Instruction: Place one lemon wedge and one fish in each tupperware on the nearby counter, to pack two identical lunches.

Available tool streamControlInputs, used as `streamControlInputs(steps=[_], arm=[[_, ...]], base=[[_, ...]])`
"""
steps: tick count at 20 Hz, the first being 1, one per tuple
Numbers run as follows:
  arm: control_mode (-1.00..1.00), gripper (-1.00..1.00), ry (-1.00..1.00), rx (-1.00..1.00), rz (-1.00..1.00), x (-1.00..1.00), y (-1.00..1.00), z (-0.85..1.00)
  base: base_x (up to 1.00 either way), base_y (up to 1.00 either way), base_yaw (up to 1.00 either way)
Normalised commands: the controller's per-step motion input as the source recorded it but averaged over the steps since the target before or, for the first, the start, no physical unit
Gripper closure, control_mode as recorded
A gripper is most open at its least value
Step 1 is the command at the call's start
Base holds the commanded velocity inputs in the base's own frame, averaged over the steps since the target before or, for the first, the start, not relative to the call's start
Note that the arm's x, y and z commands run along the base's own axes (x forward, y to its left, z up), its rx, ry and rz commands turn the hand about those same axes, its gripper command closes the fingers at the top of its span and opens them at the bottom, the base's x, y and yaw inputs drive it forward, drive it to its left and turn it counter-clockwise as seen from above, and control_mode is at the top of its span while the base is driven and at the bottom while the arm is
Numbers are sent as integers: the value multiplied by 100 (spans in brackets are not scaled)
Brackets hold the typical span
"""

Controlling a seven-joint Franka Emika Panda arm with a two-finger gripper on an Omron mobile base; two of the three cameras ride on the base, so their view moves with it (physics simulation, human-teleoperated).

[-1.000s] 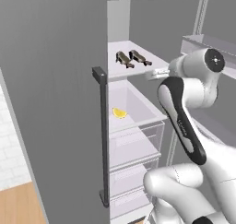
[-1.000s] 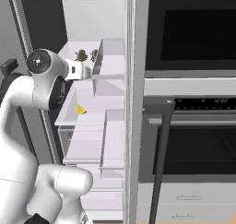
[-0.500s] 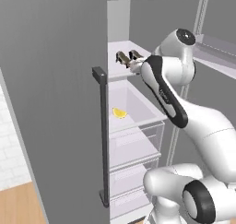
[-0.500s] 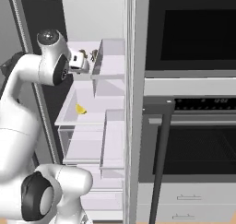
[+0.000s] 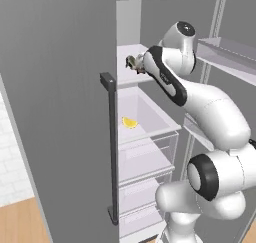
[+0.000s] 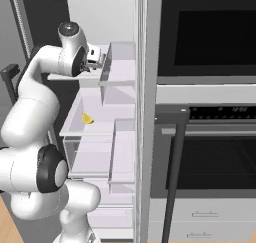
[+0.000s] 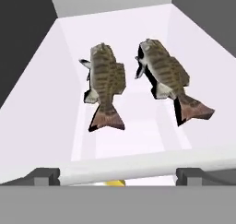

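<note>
Jaws spread wide, nothing held; gripper (image 7: 118, 174) poised at front edge of fridge shelf (image 7: 55, 103). Two fish (image 7: 107, 80) (image 7: 166, 73) side by side on shelf. Lemon wedge (image 5: 130, 122) in drawer (image 5: 161, 118) below.

You have two brown, dark-striped fish lying flat side by side on the white fridge shelf (image 7: 55, 126), the left fish (image 7: 106, 82) and the right fish (image 7: 168, 75), close but apart, tails toward the shelf's front edge. Below them, one yellow lemon wedge (image 5: 130, 122) rests in the open clear drawer (image 5: 165, 129).
</note>
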Motion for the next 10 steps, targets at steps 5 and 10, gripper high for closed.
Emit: streamControlInputs(steps=[5,10], arm=[[-100,-100,6,-1,7,40,36,0],[-100,-100,6,-5,9,25,22,-15]], base=[[0,0,0],[0,0,0]])
